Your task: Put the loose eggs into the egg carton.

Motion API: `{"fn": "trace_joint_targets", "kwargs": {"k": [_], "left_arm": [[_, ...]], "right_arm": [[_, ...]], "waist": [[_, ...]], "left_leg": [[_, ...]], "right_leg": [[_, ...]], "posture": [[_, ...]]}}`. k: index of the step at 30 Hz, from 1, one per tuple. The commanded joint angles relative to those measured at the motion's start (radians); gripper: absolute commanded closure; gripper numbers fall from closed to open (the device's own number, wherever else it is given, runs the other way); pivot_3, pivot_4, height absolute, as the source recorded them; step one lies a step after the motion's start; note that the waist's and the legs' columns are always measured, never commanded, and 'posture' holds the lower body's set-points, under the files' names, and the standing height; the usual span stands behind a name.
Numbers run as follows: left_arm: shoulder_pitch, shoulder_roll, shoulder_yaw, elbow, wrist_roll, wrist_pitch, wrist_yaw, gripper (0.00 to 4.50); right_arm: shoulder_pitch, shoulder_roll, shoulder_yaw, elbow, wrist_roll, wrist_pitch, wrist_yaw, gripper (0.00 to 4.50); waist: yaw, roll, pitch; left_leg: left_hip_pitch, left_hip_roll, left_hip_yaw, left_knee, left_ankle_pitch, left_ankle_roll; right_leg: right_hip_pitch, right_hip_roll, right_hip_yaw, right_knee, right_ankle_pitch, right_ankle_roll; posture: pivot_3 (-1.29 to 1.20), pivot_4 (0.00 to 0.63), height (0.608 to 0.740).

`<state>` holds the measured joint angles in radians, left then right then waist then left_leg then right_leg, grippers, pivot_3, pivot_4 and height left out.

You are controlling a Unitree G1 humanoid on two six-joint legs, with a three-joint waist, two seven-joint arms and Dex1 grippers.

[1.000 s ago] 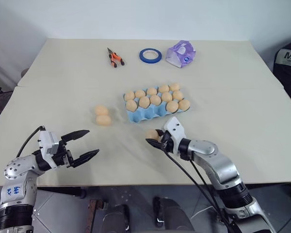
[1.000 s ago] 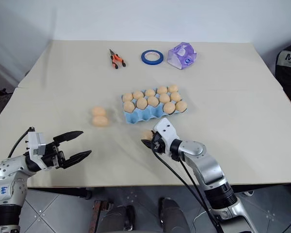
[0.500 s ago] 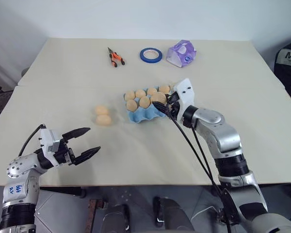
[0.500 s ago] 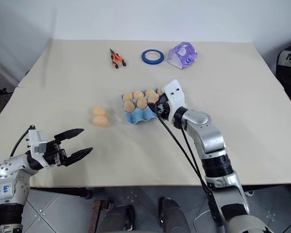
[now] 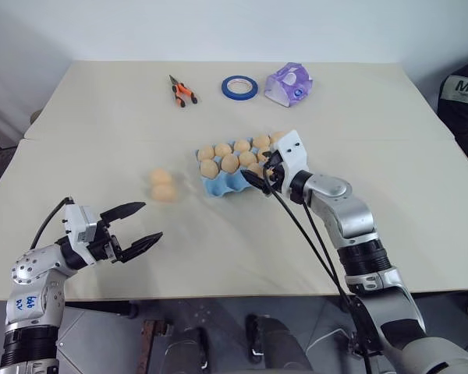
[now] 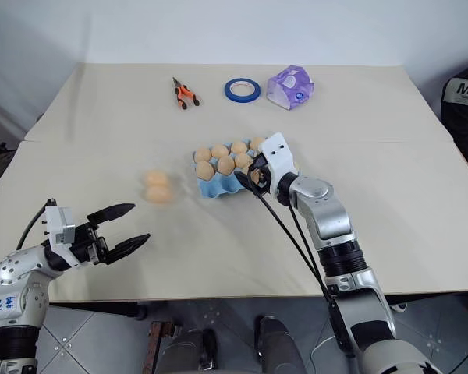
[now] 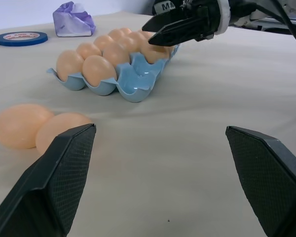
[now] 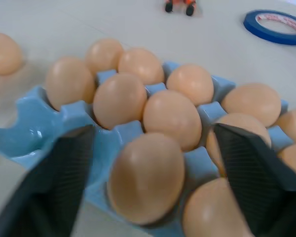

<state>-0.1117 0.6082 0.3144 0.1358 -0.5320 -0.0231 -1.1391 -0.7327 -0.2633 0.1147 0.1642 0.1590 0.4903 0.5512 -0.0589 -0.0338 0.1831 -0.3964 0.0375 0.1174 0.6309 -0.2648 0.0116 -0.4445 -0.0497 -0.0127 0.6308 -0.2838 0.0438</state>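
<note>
Right claw [image 5: 259,173] spread apart over the egg carton [image 5: 222,184] mid-tabletop; left claw [image 5: 137,224] apart near the front edge, 2 loose eggs [image 5: 163,185] beyond it.

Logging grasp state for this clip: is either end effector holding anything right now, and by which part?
Nothing is held. The right end effector stands open around an egg resting in the egg carton; the left end effector is open over the table.

Right arm is stretched out forward, right gripper [image 5: 259,173] roughly level, angled toward the left, fingers spread wide with nothing pinched between them. Left arm sits low and bent, left gripper [image 5: 140,226] level too, fingers wide apart and empty.
</note>
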Motion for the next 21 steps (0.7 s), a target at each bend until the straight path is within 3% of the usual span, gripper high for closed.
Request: {"fn": "trace_joint_targets", "kwargs": {"k": [1, 6, 11, 17, 21], "left_arm": [[-0.018, -0.003, 0.012, -0.014, -0.021, -0.006, 0.004, 0.00], [-0.036, -0.011, 0.012, -0.001, -0.012, -0.010, 0.018, 0.00], [-0.030, -0.019, 0.032, -0.005, -0.003, -0.008, 0.078, 0.00], [0.004, -0.025, 0.075, -0.004, 0.018, -0.019, 0.194, 0.00], [0.050, -0.050, 0.120, -0.051, 0.023, -0.015, 0.300, 0.00]], "right_arm": [[0.007, -0.015, 0.001, -0.079, 0.016, 0.014, 0.030, 0.02], [0.047, -0.056, -0.020, -0.169, 0.037, 0.025, 0.075, 0.02], [0.163, -0.168, -0.078, -0.307, 0.194, 0.112, 0.244, 0.02], [0.324, -0.278, -0.171, -0.331, 0.252, -0.081, 0.399, 0.02], [0.422, -0.315, -0.271, -0.313, 0.384, -0.107, 0.529, 0.02]], "waist": [[0.001, 0.000, 0.000], [0.003, 0.000, 0.000], [0.006, 0.000, 0.000], [0.007, 0.000, 0.000], [0.008, 0.000, 0.000]], "left_leg": [[0.000, 0.000, 0.000, 0.000, 0.000, 0.000], [0.000, 0.000, 0.000, 0.000, 0.000, 0.000], [0.000, 0.000, 0.000, -0.001, 0.000, 0.000], [0.000, 0.000, 0.000, 0.000, 0.000, 0.001], [0.004, 0.000, 0.001, 0.000, 0.000, 0.000]], "right_leg": [[0.000, 0.000, 0.000, 0.000, 0.000, 0.000], [0.000, 0.000, 0.000, -0.001, 0.000, 0.000], [0.000, 0.000, -0.001, -0.001, 0.000, 0.000], [0.001, 0.000, -0.001, -0.002, 0.000, 0.001], [0.004, 0.001, 0.000, -0.001, 0.000, 0.001]], "posture": [[0.00, 0.150, 0.740], [0.00, 0.150, 0.740], [0.00, 0.150, 0.740], [0.00, 0.150, 0.740], [0.00, 0.150, 0.740]]}}
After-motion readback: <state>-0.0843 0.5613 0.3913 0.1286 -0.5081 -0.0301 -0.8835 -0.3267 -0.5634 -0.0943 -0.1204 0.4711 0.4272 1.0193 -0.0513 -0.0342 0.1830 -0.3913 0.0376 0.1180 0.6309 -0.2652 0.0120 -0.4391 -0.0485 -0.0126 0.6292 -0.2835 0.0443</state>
